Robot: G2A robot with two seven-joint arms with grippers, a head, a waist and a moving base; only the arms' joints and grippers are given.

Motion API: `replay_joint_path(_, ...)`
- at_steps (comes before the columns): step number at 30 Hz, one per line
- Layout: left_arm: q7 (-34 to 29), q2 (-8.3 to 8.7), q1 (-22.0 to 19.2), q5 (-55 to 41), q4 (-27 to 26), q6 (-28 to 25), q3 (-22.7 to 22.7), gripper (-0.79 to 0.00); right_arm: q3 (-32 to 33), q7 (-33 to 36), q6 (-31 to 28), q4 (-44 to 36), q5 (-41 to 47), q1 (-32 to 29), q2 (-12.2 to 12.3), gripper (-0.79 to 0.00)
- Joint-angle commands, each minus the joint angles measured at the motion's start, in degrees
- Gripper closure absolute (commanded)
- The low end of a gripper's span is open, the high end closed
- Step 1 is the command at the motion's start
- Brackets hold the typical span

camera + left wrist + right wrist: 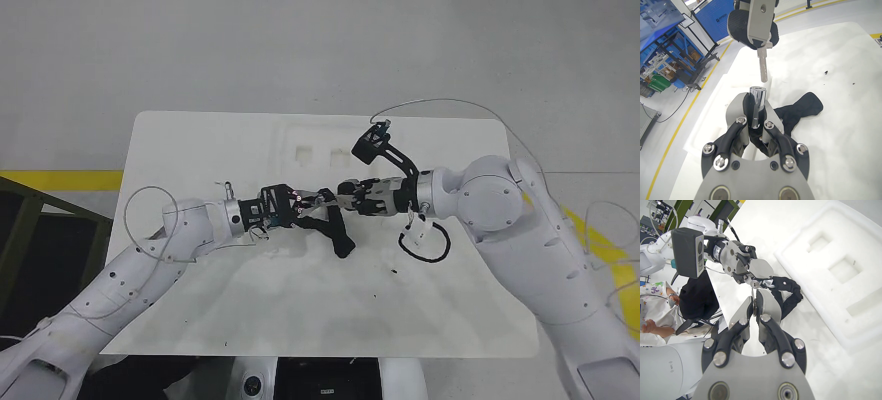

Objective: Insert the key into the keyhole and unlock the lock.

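My left gripper (755, 100) is shut on the chrome lock cylinder (757, 98), whose keyhole (756, 88) faces away from the wrist. The lock's black fabric-covered cable (802, 109) trails down onto the white table (300, 300). Facing it, my right gripper (754, 298) is shut on the head of the silver key (762, 66). The key's blade points at the keyhole, and its tip stops a short gap from the slot. In the top view both grippers meet over the table's middle, left gripper (298, 200) and right gripper (332, 197) nearly touching.
A white foam tray (838, 270) with rectangular recesses lies at the far side of the table (320, 150). A black cord (425, 245) hangs in a loop from the right arm's wrist. Small dark specks (826, 72) dot the tabletop.
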Motion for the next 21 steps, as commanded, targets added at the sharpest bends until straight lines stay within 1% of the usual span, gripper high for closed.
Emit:
replay_joint_path(1,-0.32,-0.06,0.45,-0.02,-0.06,0.08,-0.44,0.0,-0.06,0.05,0.55,-0.33,-0.34,0.02,0.01,0.0)
replay_joint_path(7,-0.83,-0.31,1.41,-0.31,-0.4,-0.29,-1.76,0.0,-0.29,0.08,2.84,-0.91,-1.59,-0.03,0.04,0.0)
replay_joint_path(21,-1.28,-0.84,2.56,0.42,-0.77,-1.48,-3.41,0.0,-1.21,-1.78,4.21,-0.37,-2.17,0.21,-0.28,0.0)
